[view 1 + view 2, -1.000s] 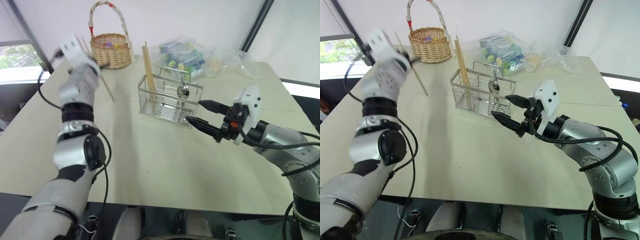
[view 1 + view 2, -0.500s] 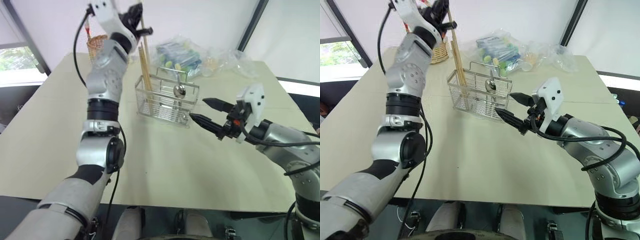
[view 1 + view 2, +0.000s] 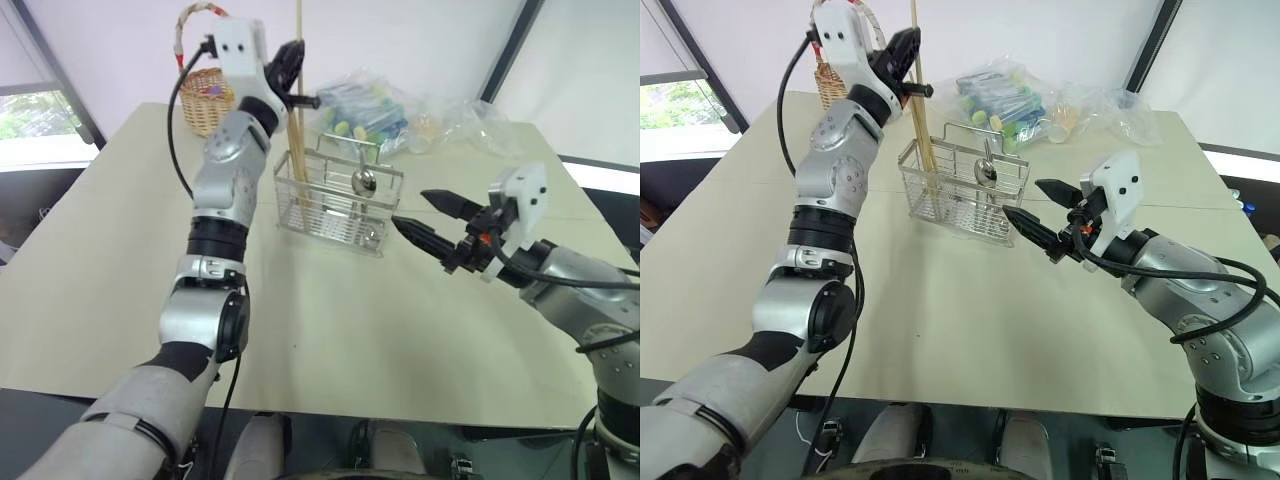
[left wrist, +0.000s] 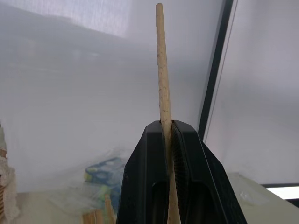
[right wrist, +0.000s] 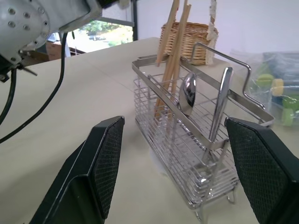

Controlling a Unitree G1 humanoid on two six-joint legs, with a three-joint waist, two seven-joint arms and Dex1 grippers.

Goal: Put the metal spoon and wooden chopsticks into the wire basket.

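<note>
Left gripper (image 3: 296, 82): fingers clamped on one upright wooden chopstick (image 3: 298, 120) above wire basket (image 3: 340, 196). Right gripper (image 3: 425, 217): fingers wide, empty. Metal spoon (image 3: 364, 182): in basket.

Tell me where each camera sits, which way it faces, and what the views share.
Left and right eye views: on the head, looking forward and down at the table; both arms show.
Left wrist view: along the left gripper, shut on a wooden chopstick, facing the backdrop.
Right wrist view: along the open right gripper, facing the wire basket.
Shared: the basket, chopsticks in it and metal spoon show in eye and right wrist views.
</note>
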